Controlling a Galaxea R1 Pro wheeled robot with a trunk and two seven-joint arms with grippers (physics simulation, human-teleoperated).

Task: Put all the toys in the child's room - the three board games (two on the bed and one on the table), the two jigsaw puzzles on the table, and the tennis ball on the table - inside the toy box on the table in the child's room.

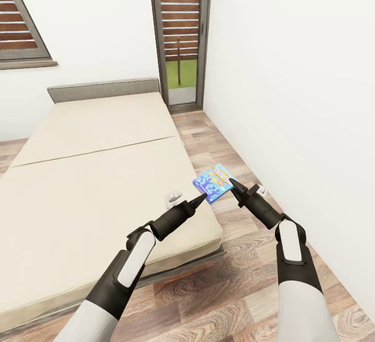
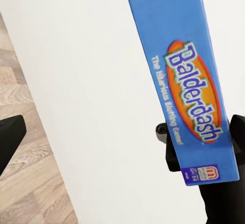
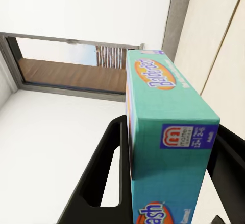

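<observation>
Head view, right pincer (image 1: 233, 181) clamping blue board game (image 1: 213, 182), beside bed (image 1: 94, 175)

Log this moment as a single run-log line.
right gripper: shut on blue board game, lifted past bed corner | left gripper: open, beside game | toy box: not reached

Board game (image 1: 214, 182) in right gripper (image 1: 233, 182), just beyond the bed (image 1: 94, 175) corner, above floor (image 1: 234, 290).

Glossy printed card board game (image 1: 213, 182), matt cloth bed (image 1: 99, 175), wood-plank floor (image 1: 234, 290)
</observation>
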